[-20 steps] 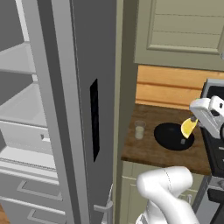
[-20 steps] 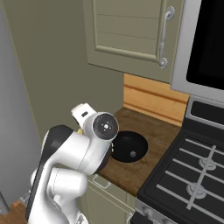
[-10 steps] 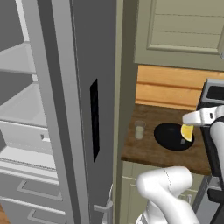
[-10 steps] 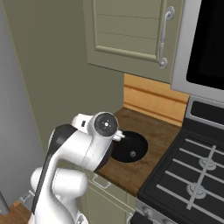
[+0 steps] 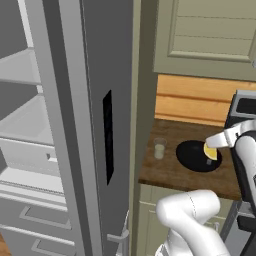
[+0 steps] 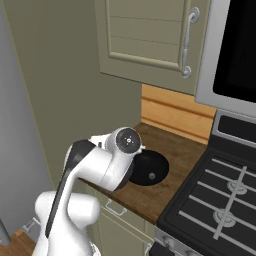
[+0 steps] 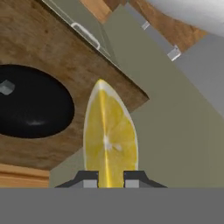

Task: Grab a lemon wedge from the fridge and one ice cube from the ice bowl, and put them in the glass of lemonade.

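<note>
Gripping the lemon wedge (image 7: pixel 109 140) only by its narrow end, the gripper (image 7: pixel 110 178) is hanging to the side of the ice bowl (image 5: pixel 197 155), beside the glass of lemonade (image 5: pixel 159 148), and is risking dropping the wedge short of the glass

lemon wedge (image 7: pixel 109 138): yellow, gripped | glass of lemonade (image 5: pixel 159 149): upright beside ice bowl (image 5: pixel 192 156)
</note>
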